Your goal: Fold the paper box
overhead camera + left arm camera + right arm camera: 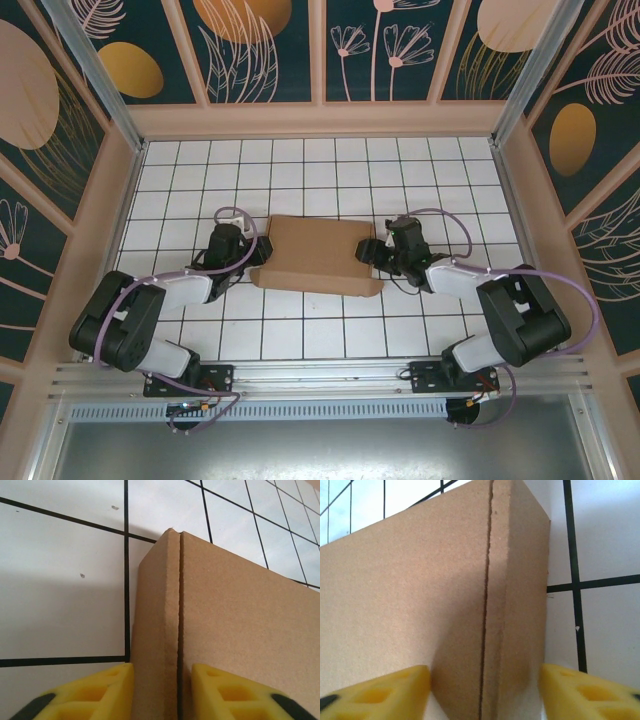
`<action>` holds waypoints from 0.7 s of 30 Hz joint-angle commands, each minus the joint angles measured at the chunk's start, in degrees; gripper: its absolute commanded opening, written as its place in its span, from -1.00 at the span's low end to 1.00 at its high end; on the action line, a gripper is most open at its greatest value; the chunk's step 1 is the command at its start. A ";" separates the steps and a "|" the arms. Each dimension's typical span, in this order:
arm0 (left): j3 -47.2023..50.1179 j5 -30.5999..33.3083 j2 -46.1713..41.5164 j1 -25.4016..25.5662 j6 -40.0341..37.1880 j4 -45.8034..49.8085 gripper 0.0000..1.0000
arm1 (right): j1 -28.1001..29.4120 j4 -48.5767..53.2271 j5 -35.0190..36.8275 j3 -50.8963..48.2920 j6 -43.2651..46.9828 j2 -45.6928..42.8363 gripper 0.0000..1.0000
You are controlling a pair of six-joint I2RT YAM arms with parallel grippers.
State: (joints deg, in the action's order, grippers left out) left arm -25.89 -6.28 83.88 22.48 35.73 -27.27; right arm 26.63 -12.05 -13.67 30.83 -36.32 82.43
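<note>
1. The paper box lies flat on the worktop, stretched between the two grippers.
2. The left gripper straddles the box's left edge, fingers set close about it; whether it grips, I cannot tell.
3. The right gripper stands wider around the right edge; whether it presses, I cannot tell.

The paper box blocks the middle of the surface, with open tiles behind and before it.
</note>
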 commanded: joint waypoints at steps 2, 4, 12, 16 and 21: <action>1.98 -1.56 -0.30 -1.02 0.21 1.23 -0.42 | -2.94 0.19 -4.48 -2.54 0.32 -3.67 0.52; 1.50 -5.41 -0.24 -2.32 0.57 0.43 -0.43 | -5.57 -2.85 -9.16 -3.59 -1.00 -4.11 0.62; -4.32 -20.51 5.77 -7.99 -0.46 3.89 -0.68 | -9.63 -11.24 -21.27 -5.11 -2.97 1.70 0.78; -5.46 -26.15 9.44 -9.74 -1.73 3.70 -0.77 | -9.66 -11.80 -22.70 -4.93 -2.87 4.68 0.81; -7.62 -28.48 13.49 -11.49 -3.62 4.17 -0.82 | -9.45 -9.24 -20.27 -4.62 -1.75 4.82 0.84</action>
State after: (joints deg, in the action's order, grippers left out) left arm -32.84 -32.64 93.73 11.57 34.61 -28.36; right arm 16.27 -22.65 -33.69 26.11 -38.98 84.79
